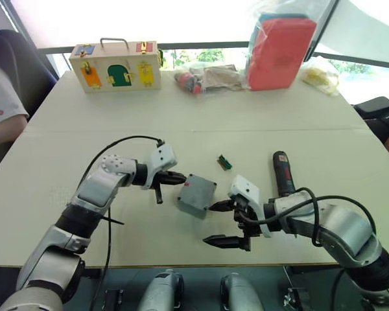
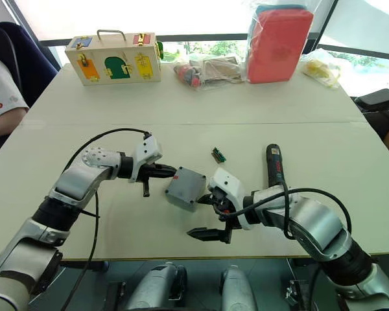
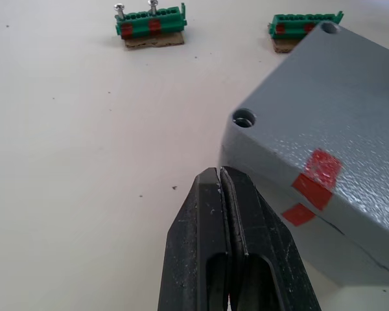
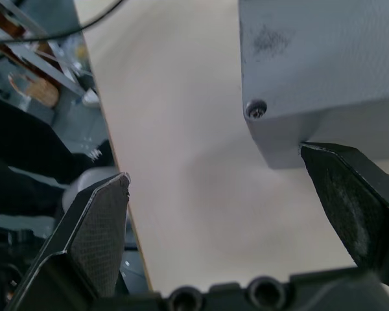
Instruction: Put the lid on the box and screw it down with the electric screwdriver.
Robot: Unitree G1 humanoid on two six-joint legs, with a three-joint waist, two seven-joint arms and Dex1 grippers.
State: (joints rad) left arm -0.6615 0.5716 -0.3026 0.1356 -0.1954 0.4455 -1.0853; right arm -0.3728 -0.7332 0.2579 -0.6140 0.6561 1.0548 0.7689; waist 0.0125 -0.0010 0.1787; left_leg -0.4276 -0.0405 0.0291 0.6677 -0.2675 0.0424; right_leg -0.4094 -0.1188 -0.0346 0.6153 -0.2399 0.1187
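While the box (image 1: 196, 195) rests lidded on the worktop (image 1: 259, 139):
Left gripper (image 1: 179, 179): fully closed, empty, tips against box.
Right gripper (image 1: 220, 223): spread wide, empty, one fingertip at box.
Electric screwdriver (image 1: 283, 173): just beyond right gripper.

I can't read any words, brand names or numbers anywhere from here. The only marks I see are plain red patches on the grey box and the green terminal blocks, with no lettering on them, and red markings on the black screwdriver (image 1: 283, 172) near the counter's right edge, too small to make out.
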